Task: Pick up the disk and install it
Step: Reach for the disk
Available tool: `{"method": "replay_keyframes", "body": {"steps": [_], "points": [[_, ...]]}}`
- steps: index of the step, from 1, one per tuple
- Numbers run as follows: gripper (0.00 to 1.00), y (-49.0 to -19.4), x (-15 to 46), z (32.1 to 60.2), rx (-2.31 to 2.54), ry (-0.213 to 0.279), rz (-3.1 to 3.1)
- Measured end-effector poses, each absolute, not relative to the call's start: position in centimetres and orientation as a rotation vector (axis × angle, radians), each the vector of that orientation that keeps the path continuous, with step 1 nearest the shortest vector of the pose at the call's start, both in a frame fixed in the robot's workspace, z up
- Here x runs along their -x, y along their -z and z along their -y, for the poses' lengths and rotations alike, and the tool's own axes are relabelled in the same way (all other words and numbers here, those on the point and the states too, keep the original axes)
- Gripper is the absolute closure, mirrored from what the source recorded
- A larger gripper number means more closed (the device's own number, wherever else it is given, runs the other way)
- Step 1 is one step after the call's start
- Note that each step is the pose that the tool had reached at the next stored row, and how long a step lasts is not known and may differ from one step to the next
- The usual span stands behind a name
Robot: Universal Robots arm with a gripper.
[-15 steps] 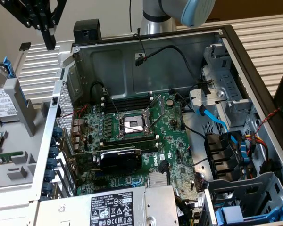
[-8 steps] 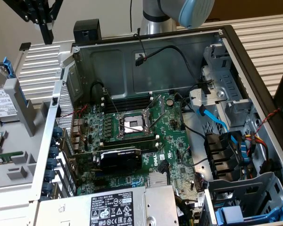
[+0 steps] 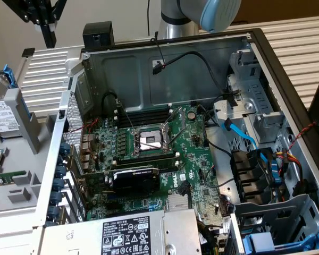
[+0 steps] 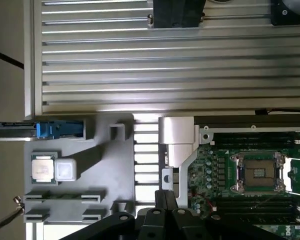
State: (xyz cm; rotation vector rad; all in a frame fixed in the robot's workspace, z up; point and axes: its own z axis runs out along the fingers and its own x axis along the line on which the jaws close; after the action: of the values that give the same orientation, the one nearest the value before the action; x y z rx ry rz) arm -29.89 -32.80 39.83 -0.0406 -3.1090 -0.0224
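The disk [image 3: 2, 112], silver with a white printed label and a blue plastic frame, stands on edge in a grey holder [image 3: 21, 133] at the exterior view's left, outside the computer case. In the wrist view the disk [image 4: 57, 129] appears edge-on, blue clip toward the case. My gripper [image 3: 49, 40] hangs above the ribbed table behind the holder, well apart from the disk. Its black fingers [image 4: 161, 199] are pressed together, shut, with nothing between them.
The open computer case [image 3: 165, 69] holds a motherboard [image 3: 149, 154] with a bare CPU socket [image 4: 259, 172], cables, and drive bays [image 3: 255, 114] on the exterior view's right. A power-supply box [image 3: 127, 234] and a blue tray [image 3: 271, 241] sit at the front. A processor chip [image 4: 44, 167] rests in the grey holder.
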Motion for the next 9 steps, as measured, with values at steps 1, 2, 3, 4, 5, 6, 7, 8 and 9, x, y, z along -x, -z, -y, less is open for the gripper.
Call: {"method": "replay_keyframes", "body": {"steps": [1,2,3,4,5,6,7,8,9], "points": [[0.89,-39.8,30.2,32.8,0.037,0.022,3.109],[0.89,-39.8,30.5,32.8,0.034,0.022,3.109],[0.89,-39.8,30.8,32.8,0.031,0.022,3.109],[0.89,-39.8,31.2,32.8,0.029,0.022,3.109],[0.89,-39.8,31.5,32.8,0.026,0.022,3.109],[0.89,-39.8,31.8,32.8,0.024,0.022,3.109],[0.89,-39.8,32.0,32.7,0.022,0.022,3.109],[0.89,-39.8,32.2,32.5,0.020,0.022,3.109],[0.89,-39.8,32.4,32.3,0.019,0.022,3.109]]}}
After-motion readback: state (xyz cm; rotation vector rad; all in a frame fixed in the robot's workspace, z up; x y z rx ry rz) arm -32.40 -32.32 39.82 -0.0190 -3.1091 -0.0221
